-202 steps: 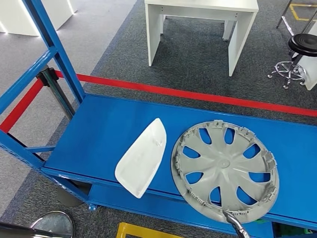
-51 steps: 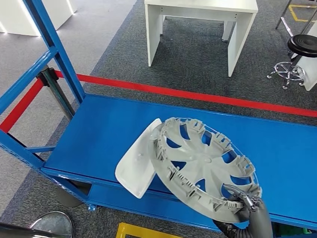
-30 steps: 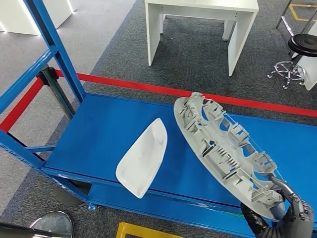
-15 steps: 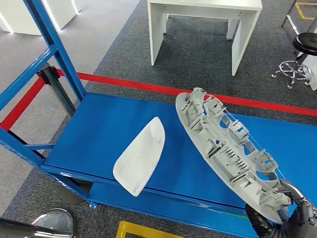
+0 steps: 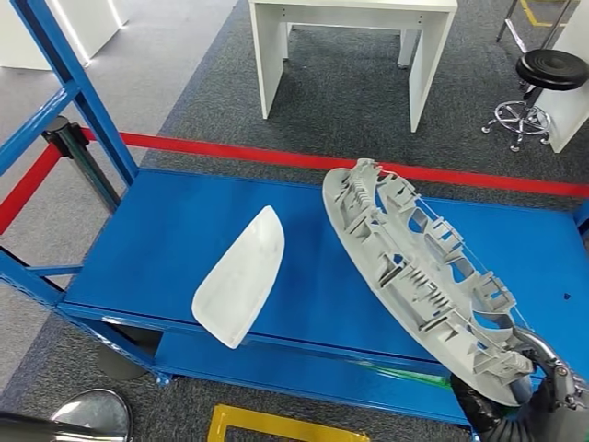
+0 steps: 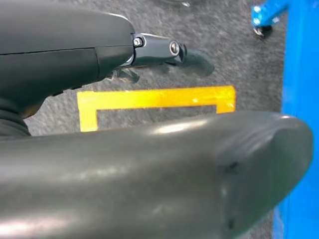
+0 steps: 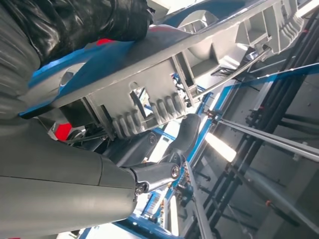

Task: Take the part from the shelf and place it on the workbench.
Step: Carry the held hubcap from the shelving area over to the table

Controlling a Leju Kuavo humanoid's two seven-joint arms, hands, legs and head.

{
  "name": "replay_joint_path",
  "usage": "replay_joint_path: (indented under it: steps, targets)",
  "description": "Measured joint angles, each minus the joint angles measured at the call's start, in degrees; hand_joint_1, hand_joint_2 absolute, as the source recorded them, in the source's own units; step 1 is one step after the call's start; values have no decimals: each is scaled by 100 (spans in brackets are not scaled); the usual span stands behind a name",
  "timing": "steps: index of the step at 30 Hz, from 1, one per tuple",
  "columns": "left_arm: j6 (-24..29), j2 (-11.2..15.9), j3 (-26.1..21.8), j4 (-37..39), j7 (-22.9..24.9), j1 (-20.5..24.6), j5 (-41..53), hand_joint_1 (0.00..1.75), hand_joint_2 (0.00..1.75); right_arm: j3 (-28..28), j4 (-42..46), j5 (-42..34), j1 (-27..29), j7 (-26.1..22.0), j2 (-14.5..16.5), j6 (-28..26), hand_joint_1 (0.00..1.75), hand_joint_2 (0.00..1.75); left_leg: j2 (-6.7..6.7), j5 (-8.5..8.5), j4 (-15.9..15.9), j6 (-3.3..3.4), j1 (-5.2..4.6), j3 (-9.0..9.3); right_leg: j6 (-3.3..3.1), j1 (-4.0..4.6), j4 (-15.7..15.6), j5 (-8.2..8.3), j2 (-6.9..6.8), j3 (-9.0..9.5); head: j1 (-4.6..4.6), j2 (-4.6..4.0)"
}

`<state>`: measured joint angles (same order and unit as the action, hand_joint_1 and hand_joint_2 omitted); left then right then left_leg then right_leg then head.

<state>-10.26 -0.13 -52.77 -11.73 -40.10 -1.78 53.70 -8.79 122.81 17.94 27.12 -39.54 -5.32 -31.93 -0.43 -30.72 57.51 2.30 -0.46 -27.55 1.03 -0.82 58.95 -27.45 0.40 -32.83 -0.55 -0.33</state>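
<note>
Hubcap (image 5: 417,276) tilted above blue shelf (image 5: 159,249), near rim gripped by right robot hand (image 5: 538,405).

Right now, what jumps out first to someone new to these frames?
The grey wheel cover, tilted steeply above the blue shelf with its ribbed back showing, held at its lower edge by the right hand at the head view's bottom right. Next, the white shell-shaped part lying near the shelf's front edge, to the cover's left. Beyond them, a red barrier belt and a white workbench.
</note>
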Motion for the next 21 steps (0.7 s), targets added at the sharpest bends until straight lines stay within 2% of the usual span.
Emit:
replay_joint_path:
  steps: [2,3,4,5,6,7,8,9,10,11,12,13,14,17,18,19,21]
  targets:
    - [1,4,-3,-1,-1,-5,0,0,0,1,2,-4,10,0,1,0,175,175,20,86,-78,18,-7,-34,78,-21,-12,34,11,-27,-10,0]
    - [1,3,-3,-1,-1,-1,1,0,0,1,5,-6,15,0,1,-1,175,175,37,137,-125,37,4,-52,108,-20,38,-37,8,-67,-2,0]
    - [1,-2,-3,-2,-1,2,1,0,0,-1,9,-6,13,0,1,-1,175,175,55,191,-167,52,18,-80,133,-17,192,-188,4,-137,21,0]
    - [1,-9,-3,-2,-1,6,2,0,0,-2,11,-6,10,0,1,-2,175,175,74,234,-185,64,26,-116,152,-20,462,-410,-2,-244,47,0]
    - [1,-15,-3,-2,-1,6,2,0,0,-4,14,-6,7,0,1,-3,131,175,86,269,-179,79,21,-169,177,-19,822,-651,-6,-372,71,0]
    - [0,-19,-3,-2,-1,5,2,0,0,-6,14,-4,8,-1,1,-5,131,175,99,299,-163,85,16,-226,198,-22,1189,-838,-7,-480,86,0]
    - [-1,-24,-3,-1,-1,3,2,0,0,-5,14,-3,13,-1,1,-8,131,175,113,326,-140,86,11,-283,215,-23,1438,-927,-7,-529,90,0]
    - [-3,-27,-4,-2,-1,2,2,0,0,-3,14,5,20,10,1,-9,131,175,122,347,-113,83,8,-338,224,-23,1488,-903,-9,-479,91,0]
    - [-7,-31,-5,-2,-1,2,2,0,0,-1,14,31,26,35,1,1,175,175,127,364,-82,76,7,-389,226,-23,1312,-785,-13,-321,95,0]
    - [-10,-37,-7,-2,-1,3,2,0,0,-1,14,88,27,70,-2,36,175,175,129,376,-47,64,7,-433,219,-23,928,-620,-23,-56,98,0]
    - [-14,-42,-9,-4,-1,4,2,0,0,-4,14,167,25,109,-12,92,175,175,130,388,-12,47,3,-471,201,-20,491,-525,-37,225,100,0]
    - [-21,-45,-14,-7,-1,5,-4,0,0,-16,14,249,26,130,-35,154,175,175,131,402,20,25,-4,-503,170,-11,151,-450,-47,443,97,0]
    - [-30,-46,-21,-14,-1,6,-14,0,0,-33,14,309,30,126,-60,206,175,175,132,422,47,-3,-10,-528,137,-1,-74,-425,-53,569,94,0]
    - [-68,-47,-40,-43,-1,2,-48,0,0,-93,15,295,47,49,-127,239,175,175,127,487,74,-107,-12,-574,26,9,-158,-376,-52,500,94,0]
    - [-77,-47,-42,-49,-1,0,-51,0,0,-110,15,276,46,34,-137,238,175,175,117,432,112,-146,-8,-601,-24,-2,-171,-339,-57,460,91,0]
    - [-81,-45,-42,-52,-1,-3,-53,0,0,-123,16,264,43,27,-142,237,175,175,107,292,233,-186,-1,-649,-77,-16,-188,-293,-64,425,76,0]
    - [-83,-42,-44,-63,-1,-7,-54,0,0,-139,17,250,43,25,-143,234,175,175,90,-213,841,-264,28,-839,-137,-26,-192,-203,-74,341,30,0]
